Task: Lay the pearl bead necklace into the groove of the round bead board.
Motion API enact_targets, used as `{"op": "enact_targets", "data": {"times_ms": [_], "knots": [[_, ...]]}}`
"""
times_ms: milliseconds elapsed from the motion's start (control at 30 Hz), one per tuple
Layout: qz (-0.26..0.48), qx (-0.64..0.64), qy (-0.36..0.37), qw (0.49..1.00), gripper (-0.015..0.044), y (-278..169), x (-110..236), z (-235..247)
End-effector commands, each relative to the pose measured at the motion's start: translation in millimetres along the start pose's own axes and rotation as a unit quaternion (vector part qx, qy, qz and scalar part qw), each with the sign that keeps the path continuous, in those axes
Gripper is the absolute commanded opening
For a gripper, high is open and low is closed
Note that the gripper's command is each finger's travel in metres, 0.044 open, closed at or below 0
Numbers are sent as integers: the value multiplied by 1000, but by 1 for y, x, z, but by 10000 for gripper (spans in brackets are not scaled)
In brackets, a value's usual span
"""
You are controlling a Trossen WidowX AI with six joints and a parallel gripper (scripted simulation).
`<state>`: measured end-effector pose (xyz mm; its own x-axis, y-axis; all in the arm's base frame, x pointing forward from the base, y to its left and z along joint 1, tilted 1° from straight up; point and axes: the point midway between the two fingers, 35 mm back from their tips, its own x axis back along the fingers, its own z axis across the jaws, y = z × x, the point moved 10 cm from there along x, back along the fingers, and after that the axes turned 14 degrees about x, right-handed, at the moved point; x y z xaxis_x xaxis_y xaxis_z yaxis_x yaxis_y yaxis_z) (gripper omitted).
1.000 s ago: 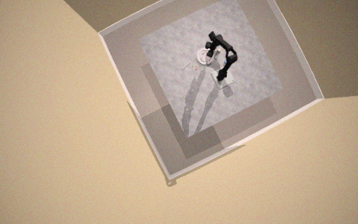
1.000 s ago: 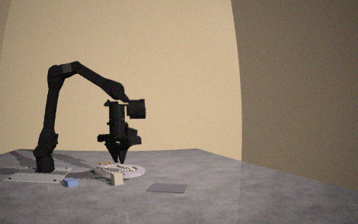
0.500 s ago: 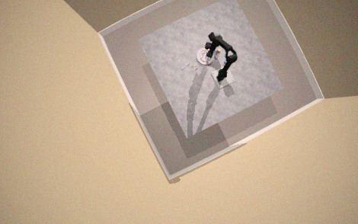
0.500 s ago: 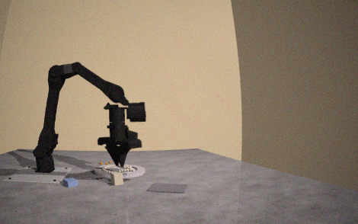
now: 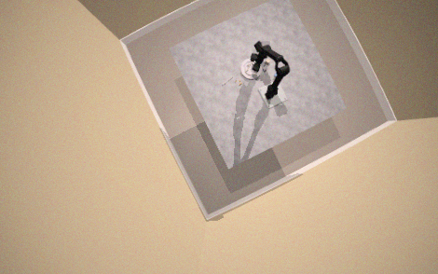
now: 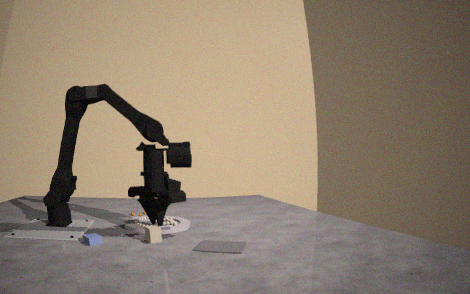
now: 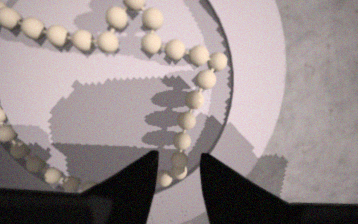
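The round bead board (image 5: pixel 243 74) (image 6: pixel 184 228) (image 7: pixel 257 70) is a pale disc with a curved groove edge. The pearl bead necklace (image 6: pixel 173 221) (image 7: pixel 176 49) lies on it in an uneven loop. In the wrist view, part of it runs across the inside with a small bump, then bends down along the right side towards the fingers. My gripper (image 6: pixel 157 223) (image 7: pixel 179 159) points down over the board with its fingers partly open. A few beads show in the gap between the fingertips, with space on both sides. The fingers hide the nearest part of the loop.
A cream block (image 6: pixel 154 235) stands in front of the board. A blue block (image 6: pixel 93 240) lies near the arm's base plate (image 6: pixel 22 233). A flat grey plate (image 6: pixel 220 247) lies to the right. Small orange pieces (image 6: pixel 137 214) are behind the board.
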<state>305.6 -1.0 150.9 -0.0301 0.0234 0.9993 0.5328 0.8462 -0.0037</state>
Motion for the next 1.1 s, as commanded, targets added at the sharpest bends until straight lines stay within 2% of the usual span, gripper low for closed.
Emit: {"op": "enact_targets", "data": {"times_ms": [0, 133, 1067], "knots": [[0, 0, 0, 1000, 94, 0, 0, 0], [0, 0, 0, 1000, 0, 0, 0, 0], [0, 0, 0, 1000, 0, 0, 0, 0]]}}
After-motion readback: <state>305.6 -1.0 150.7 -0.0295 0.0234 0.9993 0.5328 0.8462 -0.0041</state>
